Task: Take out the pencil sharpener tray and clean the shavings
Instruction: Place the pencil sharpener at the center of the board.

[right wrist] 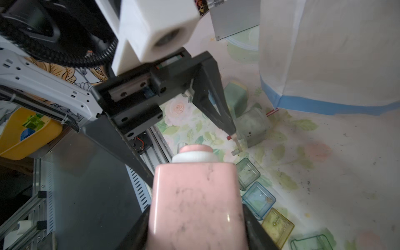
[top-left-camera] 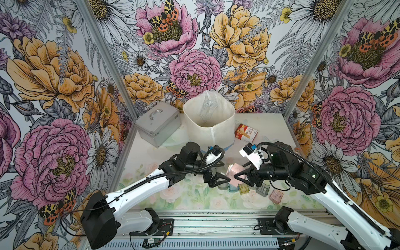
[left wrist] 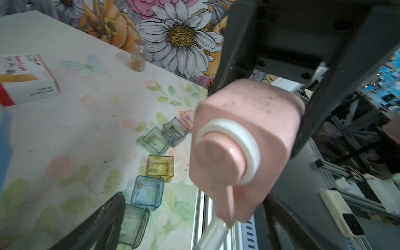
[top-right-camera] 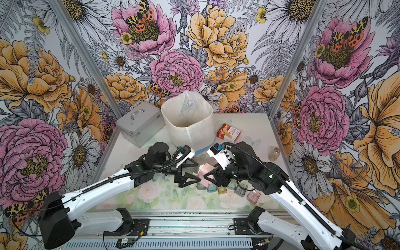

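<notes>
Mid-frame, the right gripper is clamping the sharpener, seemingly steadying it while the left gripper is facing it, jaws apart.

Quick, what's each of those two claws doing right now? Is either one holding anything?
Left gripper: open, holding nothing.
Right gripper: closed on the pink pencil sharpener.

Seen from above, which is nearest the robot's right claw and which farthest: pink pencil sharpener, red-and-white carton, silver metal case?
In a top view:
1. the pink plastic pencil sharpener, clamped in the right gripper.
2. the red-and-white cardboard box, farther back.
3. the silver metal case, far back-left corner.
</notes>
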You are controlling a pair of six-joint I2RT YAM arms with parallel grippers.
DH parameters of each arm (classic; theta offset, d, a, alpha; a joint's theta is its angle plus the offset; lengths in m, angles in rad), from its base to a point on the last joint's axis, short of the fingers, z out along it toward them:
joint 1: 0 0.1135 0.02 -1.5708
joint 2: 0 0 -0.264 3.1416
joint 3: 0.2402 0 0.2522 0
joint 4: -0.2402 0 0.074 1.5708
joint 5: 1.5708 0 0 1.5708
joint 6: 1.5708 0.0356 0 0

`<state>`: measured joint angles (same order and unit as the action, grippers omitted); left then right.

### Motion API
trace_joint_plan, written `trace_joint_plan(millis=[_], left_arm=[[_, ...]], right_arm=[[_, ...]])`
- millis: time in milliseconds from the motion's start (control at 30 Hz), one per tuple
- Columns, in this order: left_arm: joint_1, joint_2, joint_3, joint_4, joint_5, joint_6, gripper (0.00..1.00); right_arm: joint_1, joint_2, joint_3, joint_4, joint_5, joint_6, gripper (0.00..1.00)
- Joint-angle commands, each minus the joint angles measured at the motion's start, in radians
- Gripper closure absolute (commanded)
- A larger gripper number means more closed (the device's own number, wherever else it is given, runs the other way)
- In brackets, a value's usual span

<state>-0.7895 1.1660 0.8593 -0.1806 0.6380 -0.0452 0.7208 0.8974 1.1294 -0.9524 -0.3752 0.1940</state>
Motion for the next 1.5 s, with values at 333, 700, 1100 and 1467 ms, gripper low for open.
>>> trace_joint_plan(millis=[333,700,1100,1467], left_arm=[[0.192,-0.371,-0.134,-0.168,-0.453,-0.16,0.01],[0.271,-0.666,-0.186,-0.324,-0.944,-0.278,0.01],[0.474,-0.666,-0.146,-0.423,-0.99,-0.331,0.01],[0.556,-0.585,-0.124,-0.405,-0.962,-0.277,0.01]], right_arm=[[0.003,0.083,-0.263,0.454,0.448,0.129,0.65],[0.011,0.188,-0.48,0.851,0.603,0.217,0.66],[0.067,0.405,-0.513,0.947,0.825,0.346,0.66],[0.098,0.474,-0.473,0.904,0.836,0.394,0.5]])
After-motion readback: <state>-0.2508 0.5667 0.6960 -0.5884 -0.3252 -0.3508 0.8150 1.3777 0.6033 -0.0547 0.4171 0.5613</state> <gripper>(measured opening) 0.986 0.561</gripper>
